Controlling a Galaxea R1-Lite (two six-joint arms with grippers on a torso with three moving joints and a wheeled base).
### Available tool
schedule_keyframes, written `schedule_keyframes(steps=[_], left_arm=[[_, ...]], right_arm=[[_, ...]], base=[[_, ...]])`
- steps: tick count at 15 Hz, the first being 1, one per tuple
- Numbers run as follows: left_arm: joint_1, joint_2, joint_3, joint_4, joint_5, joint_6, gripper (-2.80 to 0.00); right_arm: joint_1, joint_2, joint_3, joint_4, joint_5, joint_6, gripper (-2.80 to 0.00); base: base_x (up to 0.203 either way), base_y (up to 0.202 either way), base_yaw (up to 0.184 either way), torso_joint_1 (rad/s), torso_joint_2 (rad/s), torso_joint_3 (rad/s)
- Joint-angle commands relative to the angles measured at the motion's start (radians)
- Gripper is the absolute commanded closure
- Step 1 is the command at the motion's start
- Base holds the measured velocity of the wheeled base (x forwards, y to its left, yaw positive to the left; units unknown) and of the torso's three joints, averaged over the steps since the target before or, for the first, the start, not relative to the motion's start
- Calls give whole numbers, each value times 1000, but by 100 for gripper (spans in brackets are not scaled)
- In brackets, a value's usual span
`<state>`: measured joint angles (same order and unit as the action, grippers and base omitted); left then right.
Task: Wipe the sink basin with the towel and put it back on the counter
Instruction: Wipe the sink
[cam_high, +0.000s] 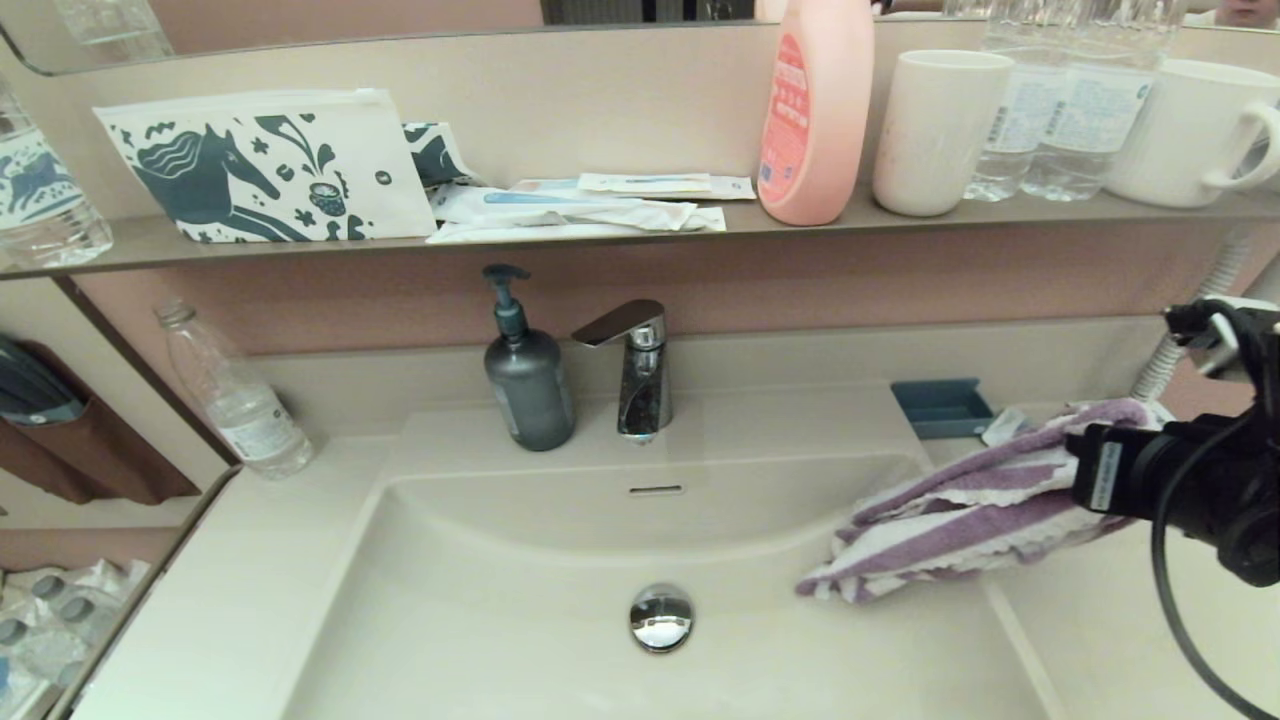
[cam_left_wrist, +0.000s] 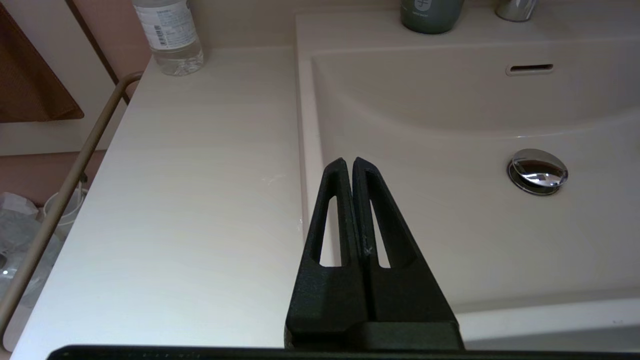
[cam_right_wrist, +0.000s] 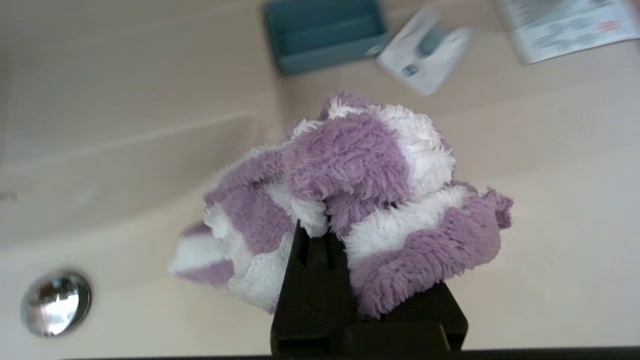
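The right gripper pinches the small, soft purple-and-white striped terry towel between its black fingers, the cloth bunched over the tips and hiding them. In the head view the towel trails from the gripper toward the middle of the large cream-beige rectangular sink basin, its free end hanging over the basin's right rim, clear of the bottom as far as can be seen. Beyond the towel, lower in the basin, sits the round chrome drain plug, well apart from the cloth. Behind the gripper, on the smooth cream-beige counter, lie a small blue-grey rectangular tray and, just beside it, a small white packet.

The left gripper hangs over the basin's left rim, its black fingers pressed together and holding nothing. Past it, at the far corner of the counter, stands a clear plastic water bottle; a grey pump bottle and a chrome tap stand behind the basin.
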<state>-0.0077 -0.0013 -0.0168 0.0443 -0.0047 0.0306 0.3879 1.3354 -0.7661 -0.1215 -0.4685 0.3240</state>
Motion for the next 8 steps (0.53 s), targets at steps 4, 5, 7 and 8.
schedule_keyframes(steps=[4,5,7,8], left_arm=[[0,1,0,0,0,0,0],[0,1,0,0,0,0,0],[0,1,0,0,0,2,0],[0,1,0,0,0,0,0]], right_arm=[[-231,-133,-140,148,74,0,0],[-316,-131,-200,199,118,-1,0],[-448,-103,-318,319,193,-5,0],[-489,-81,-361,365,210,-11,0]], base=[[0,0,0,0,0,0],[0,0,0,0,0,0],[0,0,0,0,0,0],[0,0,0,0,0,0]])
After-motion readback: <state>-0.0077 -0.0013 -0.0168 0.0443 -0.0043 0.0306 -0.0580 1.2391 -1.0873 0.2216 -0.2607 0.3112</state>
